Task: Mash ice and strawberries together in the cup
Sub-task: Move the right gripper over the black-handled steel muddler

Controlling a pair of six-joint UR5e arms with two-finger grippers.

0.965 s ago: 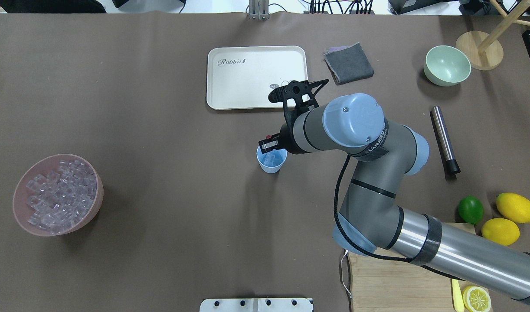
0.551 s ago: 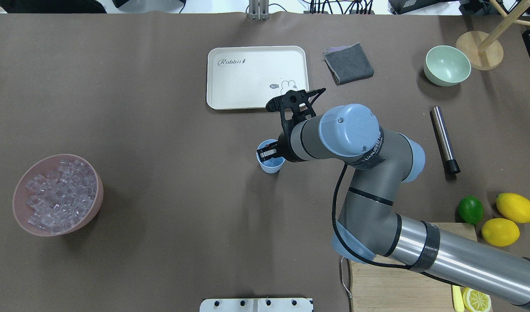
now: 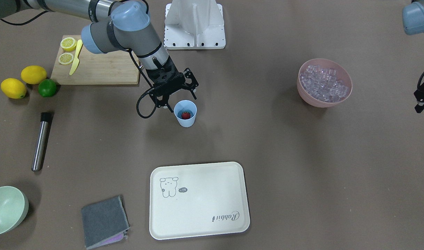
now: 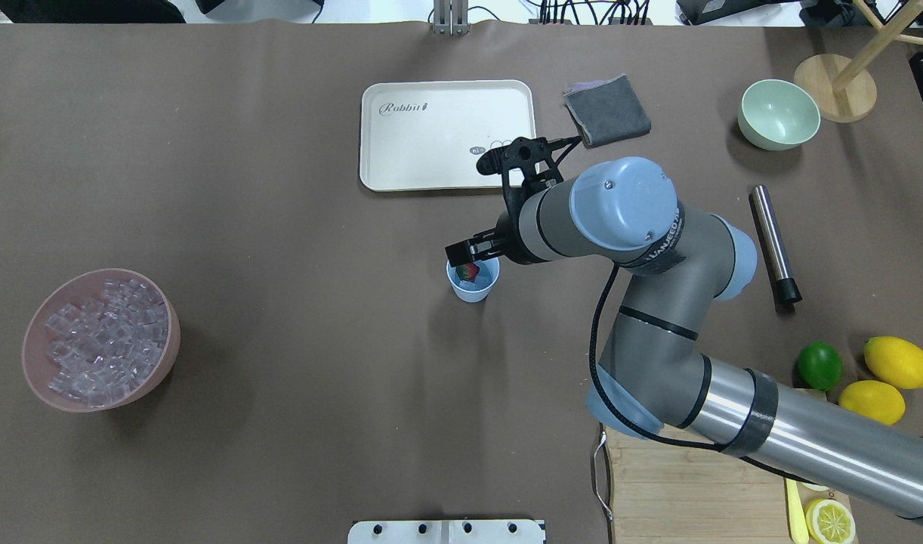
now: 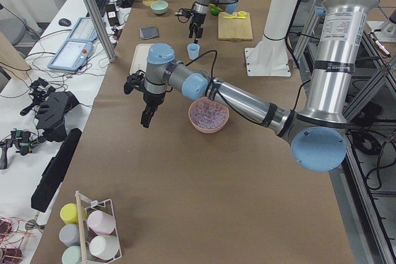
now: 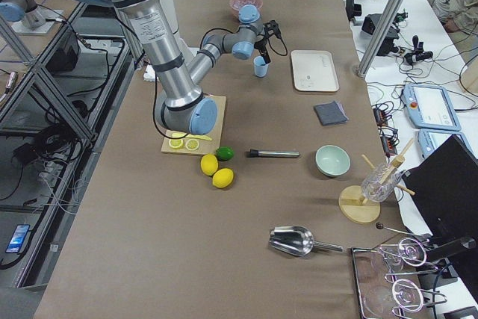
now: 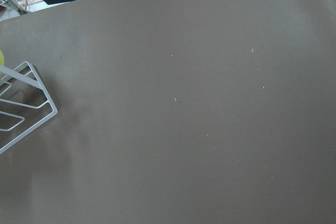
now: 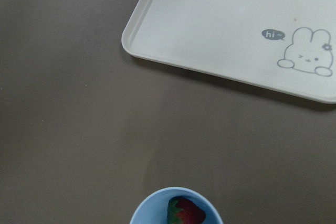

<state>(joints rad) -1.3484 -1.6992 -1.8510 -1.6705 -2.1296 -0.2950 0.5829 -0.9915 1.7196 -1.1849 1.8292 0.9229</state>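
Note:
The light-blue cup (image 4: 474, 288) stands upright mid-table, also in the front view (image 3: 185, 118). A red strawberry (image 3: 186, 114) with a green cap lies inside it, and shows in the right wrist view (image 8: 185, 212). My right gripper (image 4: 473, 248) hangs just above the cup's far rim, open and empty. The ice (image 4: 103, 340) fills a pink bowl (image 4: 167, 355) at the far left. I cannot tell whether ice lies under the strawberry. My left gripper (image 5: 146, 117) hovers over bare table beyond the pink bowl. It is open.
A white tray (image 4: 446, 136) lies behind the cup, with a grey cloth (image 4: 607, 110) and a pale-green bowl (image 4: 779, 115) to its right. A metal rod (image 4: 773, 243), a lime (image 4: 819, 365), two lemons (image 4: 897, 362) and a cutting board (image 4: 680, 483) sit at the right.
My right gripper held the strawberry above the cup, dipped into the cup, then let go and rose. The strawberry now lies in the cup.

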